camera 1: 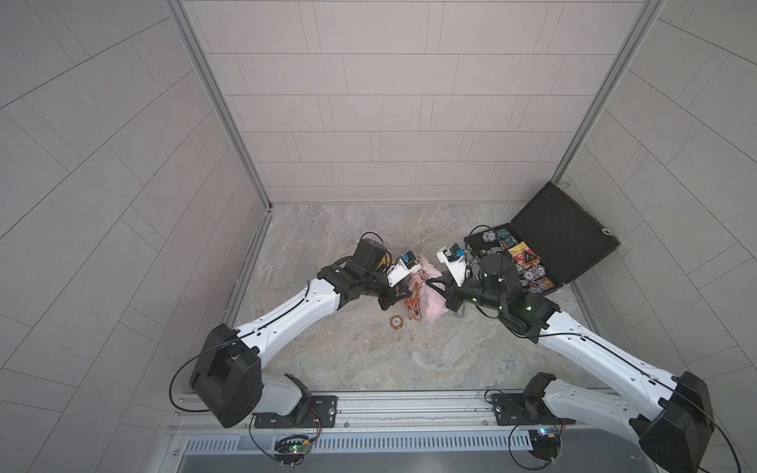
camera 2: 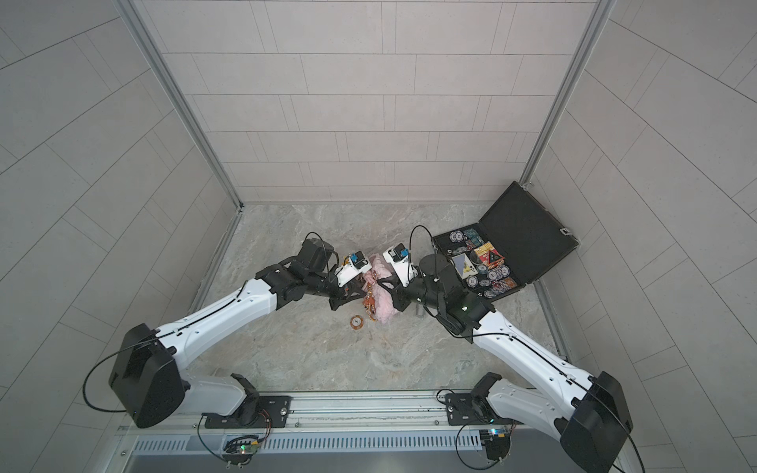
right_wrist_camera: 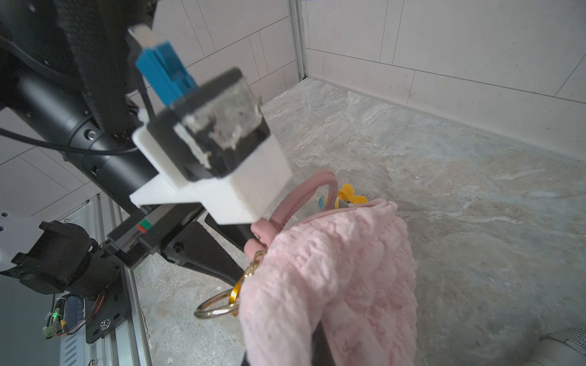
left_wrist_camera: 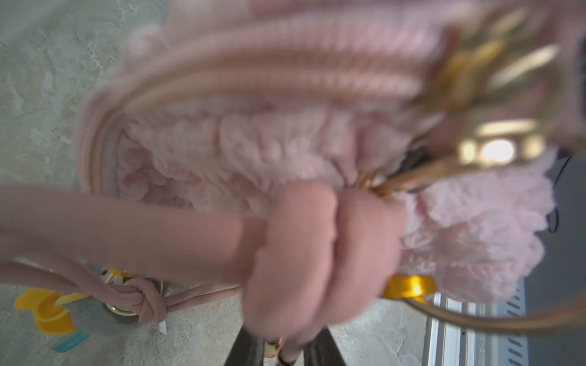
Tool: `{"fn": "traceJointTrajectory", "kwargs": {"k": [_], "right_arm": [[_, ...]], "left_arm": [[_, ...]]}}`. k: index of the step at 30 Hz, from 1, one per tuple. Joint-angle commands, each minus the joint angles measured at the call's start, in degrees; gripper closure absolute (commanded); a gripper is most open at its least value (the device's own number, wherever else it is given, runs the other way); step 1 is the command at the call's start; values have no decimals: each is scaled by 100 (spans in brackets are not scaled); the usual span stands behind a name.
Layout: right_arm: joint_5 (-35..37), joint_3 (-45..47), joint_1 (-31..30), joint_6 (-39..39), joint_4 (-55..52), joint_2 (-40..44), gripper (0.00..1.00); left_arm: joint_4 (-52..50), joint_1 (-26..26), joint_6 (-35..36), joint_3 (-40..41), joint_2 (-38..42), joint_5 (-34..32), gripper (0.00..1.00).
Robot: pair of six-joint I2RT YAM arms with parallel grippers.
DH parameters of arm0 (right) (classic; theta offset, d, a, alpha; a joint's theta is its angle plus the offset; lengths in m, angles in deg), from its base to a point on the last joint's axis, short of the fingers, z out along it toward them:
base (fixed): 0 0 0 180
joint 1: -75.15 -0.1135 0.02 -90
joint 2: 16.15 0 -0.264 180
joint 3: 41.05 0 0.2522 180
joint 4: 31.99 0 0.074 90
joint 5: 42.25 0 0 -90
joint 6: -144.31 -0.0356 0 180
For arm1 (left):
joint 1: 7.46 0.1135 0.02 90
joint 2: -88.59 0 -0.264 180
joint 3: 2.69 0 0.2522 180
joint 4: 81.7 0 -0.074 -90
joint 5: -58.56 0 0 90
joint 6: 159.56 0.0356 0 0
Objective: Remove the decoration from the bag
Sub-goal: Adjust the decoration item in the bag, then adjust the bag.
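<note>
1. Left wrist view is nearly all pink: the bag (left_wrist_camera: 253,149) fills it, the fat knot of its cord strap (left_wrist_camera: 317,247) sits right at the lens, and a gold clasp (left_wrist_camera: 498,149) is blurred beside it.
2. Left gripper (left_wrist_camera: 280,351): two dark fingers (left_wrist_camera: 242,353) stand a little apart at the frame edge with something small between them. It's too blurred, so I can't tell whether they're gripping or letting go.
3. Right gripper (camera 1: 441,290) is clenched. In the right wrist view the fabric bunches right at it, so I read that as a pinch on the bag.
4. Where's the bag? Mid-table in both top views, right between the two grippers.
5. The decoration (right_wrist_camera: 254,268), a gold chain with a big ring, hangs from the strap end, so by my reckoning it's not off yet. A small round disc (camera 1: 396,322) lies just beside the bag.
6. So we're at the unclipping step. Next, I'd say, the right side steadies the bag while the left takes a firm hold of the clasp or ring and draws it off the strap without snagging the cord.
7. Surface: a marbled grey-beige tabletop (camera 1: 368,360). Pale tiled walls (camera 1: 389,102) stand on three sides, with a metal rail (camera 1: 409,403) at the front. An open black case (camera 1: 565,233) of poker chips sits in the far corner by the right arm.
</note>
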Motion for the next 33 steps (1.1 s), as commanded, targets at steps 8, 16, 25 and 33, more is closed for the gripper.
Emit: {"fn": "traceJointTrajectory", "kwargs": {"k": [8,16,25,33], "right_arm": [[-313,85,77,-103,362,233,100],[-400,172,171,-142,328,396,100],[-388,239,241,-94,176,513,100],[-469,224,348,-19,87,519,100]], "left_arm": [[608,51,-377,44,49,368,66],[705,28,-494,6,-49,678,79],[124,26,-64,-162,314,225,97],[-504,38,485,-348,854,-728,99]]}}
